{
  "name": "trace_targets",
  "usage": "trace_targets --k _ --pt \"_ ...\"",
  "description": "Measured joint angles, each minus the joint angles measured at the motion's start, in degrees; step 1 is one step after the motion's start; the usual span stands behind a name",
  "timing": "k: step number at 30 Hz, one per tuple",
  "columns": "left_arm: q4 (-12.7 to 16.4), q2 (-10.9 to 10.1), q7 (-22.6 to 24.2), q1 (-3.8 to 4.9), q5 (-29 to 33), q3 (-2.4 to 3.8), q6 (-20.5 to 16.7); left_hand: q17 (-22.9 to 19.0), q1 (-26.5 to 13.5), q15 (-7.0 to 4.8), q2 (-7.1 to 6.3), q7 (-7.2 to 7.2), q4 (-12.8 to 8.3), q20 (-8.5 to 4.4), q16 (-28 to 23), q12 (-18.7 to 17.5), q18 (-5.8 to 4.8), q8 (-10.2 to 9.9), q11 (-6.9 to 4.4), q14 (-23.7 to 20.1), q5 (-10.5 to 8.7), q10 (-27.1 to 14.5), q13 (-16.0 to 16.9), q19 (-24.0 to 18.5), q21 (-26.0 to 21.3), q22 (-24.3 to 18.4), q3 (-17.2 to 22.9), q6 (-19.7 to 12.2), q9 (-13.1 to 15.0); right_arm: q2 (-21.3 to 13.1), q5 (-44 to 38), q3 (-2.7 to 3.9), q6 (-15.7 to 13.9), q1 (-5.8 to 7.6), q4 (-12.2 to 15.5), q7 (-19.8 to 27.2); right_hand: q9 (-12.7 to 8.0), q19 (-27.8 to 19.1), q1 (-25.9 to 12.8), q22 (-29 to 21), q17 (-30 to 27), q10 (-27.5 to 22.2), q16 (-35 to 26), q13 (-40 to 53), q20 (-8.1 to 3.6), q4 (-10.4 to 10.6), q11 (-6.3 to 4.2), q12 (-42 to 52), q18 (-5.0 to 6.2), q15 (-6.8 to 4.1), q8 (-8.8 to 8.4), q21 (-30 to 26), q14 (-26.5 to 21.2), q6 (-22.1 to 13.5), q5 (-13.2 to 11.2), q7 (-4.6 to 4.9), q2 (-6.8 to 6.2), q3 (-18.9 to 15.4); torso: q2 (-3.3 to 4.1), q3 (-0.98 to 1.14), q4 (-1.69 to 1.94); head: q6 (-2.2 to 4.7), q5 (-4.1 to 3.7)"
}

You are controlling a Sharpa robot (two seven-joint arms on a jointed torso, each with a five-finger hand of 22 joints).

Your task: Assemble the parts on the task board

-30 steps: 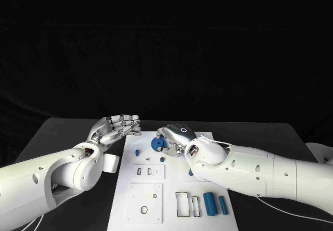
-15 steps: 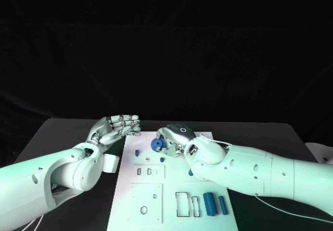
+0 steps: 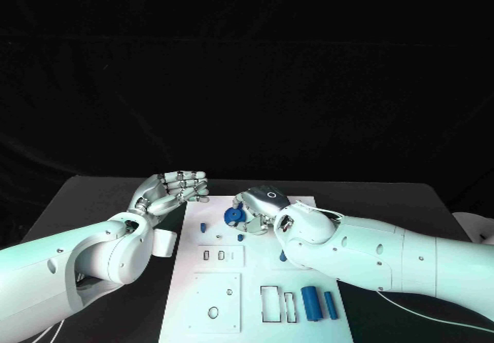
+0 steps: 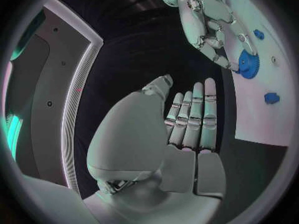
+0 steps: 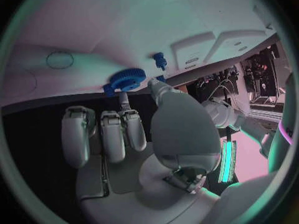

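The task board lies in the middle of the black table, its long sides running from the near edge toward the far edge. The right hand is at the board's far end, thumb and a fingertip closed on a blue gear that sits on the board there; the right wrist view shows the gear held edgewise at the fingertips, against the white surface. Beside it, small blue pegs stand in the board. The left hand is raised just off the board's far left corner, holding nothing, fingers together and nearly straight, thumb alongside. Near the board's near right corner lie two blue bars, side by side, next to rectangular cut-outs.
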Motion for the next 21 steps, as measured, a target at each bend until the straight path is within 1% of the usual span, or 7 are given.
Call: trace_targets --k 5,7,10,14,18,20,21 --pt "0.0 -0.1 0.0 0.0 0.0 0.0 0.0 0.0 0.0 0.2 0.0 0.0 0.0 0.21 0.0 0.0 0.0 0.0 0.0 -0.2 0.0 0.0 0.0 -0.2 0.0 0.1 0.0 0.0 0.0 -0.2 0.3 0.07 0.5 0.09 0.1 0.0 0.1 0.0 -1.4 0.0 0.0 0.0 0.0 0.0 0.0 -0.1 0.0 0.0 0.0 0.0 -0.1 0.0 0.0 0.3 0.8 -0.25 1.4 -0.2 -0.01 0.0 0.0 0.01 0.0" --pt "0.0 -0.1 0.0 0.0 0.0 0.0 0.0 0.0 0.0 0.2 0.0 0.0 0.0 0.21 -0.2 0.0 0.0 0.0 0.0 -0.2 0.0 0.0 0.0 -0.2 0.0 0.1 0.0 0.0 0.0 -0.5 0.5 0.07 0.5 0.09 0.2 0.0 0.1 0.0 -1.5 0.0 0.0 0.0 0.0 0.0 0.0 -0.1 0.0 0.0 0.0 0.0 -0.33 0.0 0.0 0.4 1.0 -0.41 1.46 -0.2 -0.01 0.01 0.0 0.08 -0.04" --pt "0.0 -0.1 0.0 0.0 0.0 0.0 0.0 0.1 0.0 0.2 0.0 0.0 0.0 0.21 -0.2 0.0 0.0 0.0 0.0 -0.2 0.0 0.0 0.0 -0.2 0.0 0.1 0.0 0.0 0.0 -2.0 0.7 0.03 -0.2 0.04 1.3 0.0 0.1 0.0 -1.5 0.0 0.0 0.0 0.0 0.0 0.0 -0.1 0.0 0.0 0.01 0.0 -0.44 0.0 0.0 0.8 1.4 -0.12 1.46 -0.2 -0.03 0.02 0.0 0.19 -0.13" --pt "0.0 -0.3 -0.1 0.0 0.0 0.0 0.0 0.1 0.0 0.2 0.0 0.0 0.0 0.21 -0.2 0.0 0.0 0.0 0.0 -0.2 0.0 0.0 0.0 -0.2 0.0 0.0 0.0 0.0 0.0 -5.2 1.5 0.15 -2.5 0.12 3.9 0.3 0.1 0.0 -1.2 0.0 0.0 0.0 0.0 0.0 0.0 -0.4 0.0 0.2 0.01 0.0 -0.99 0.0 0.0 0.8 1.4 -0.13 1.19 0.1 -0.13 0.08 -0.16 0.41 -0.14" --pt "-0.1 -0.4 -0.1 -0.01 0.0 -0.01 0.0 0.0 0.0 0.2 0.0 0.0 0.0 0.21 -0.2 0.0 0.0 -0.2 0.0 -0.2 0.0 0.0 0.0 -0.2 0.2 0.1 0.0 0.0 0.0 -10.0 3.8 0.53 -4.0 1.57 7.5 1.0 -0.1 0.0 0.3 0.0 0.0 0.0 0.0 0.0 0.0 -0.8 0.0 0.2 0.02 -0.01 -1.55 -0.6 0.0 0.6 1.7 0.07 0.6 0.5 -0.34 0.18 -0.5 0.76 -0.42" --pt "-0.1 -0.4 -0.1 -0.01 0.0 -0.01 0.0 0.0 0.0 0.2 0.0 0.0 0.0 0.21 -0.2 0.0 0.0 -0.3 0.0 -0.2 0.0 0.0 0.0 -0.2 0.2 0.1 0.0 0.0 0.0 -13.0 6.4 0.74 -3.8 2.69 8.8 1.4 0.0 0.0 1.9 0.0 0.0 0.0 0.0 0.0 0.0 -1.2 0.0 0.2 0.02 -0.01 -1.55 -1.1 0.0 0.9 3.2 -0.23 -0.38 0.6 -0.46 0.23 -0.7 0.97 -0.7" --pt "-0.1 -0.4 -0.1 -0.01 0.0 -0.01 0.0 0.0 0.0 0.2 0.0 0.0 0.0 0.21 -0.2 0.0 0.0 -0.3 0.0 -0.2 0.0 0.0 0.0 -0.2 0.2 0.1 0.0 0.0 0.0 -14.4 7.7 0.8 -3.7 3.06 9.4 1.7 0.0 0.0 2.3 0.0 0.0 0.0 0.0 0.0 0.0 -1.5 0.0 0.2 0.01 -0.01 -1.55 -1.1 0.0 0.9 3.3 -0.23 -0.65 0.8 -0.57 0.24 -0.85 1.1 -0.8"
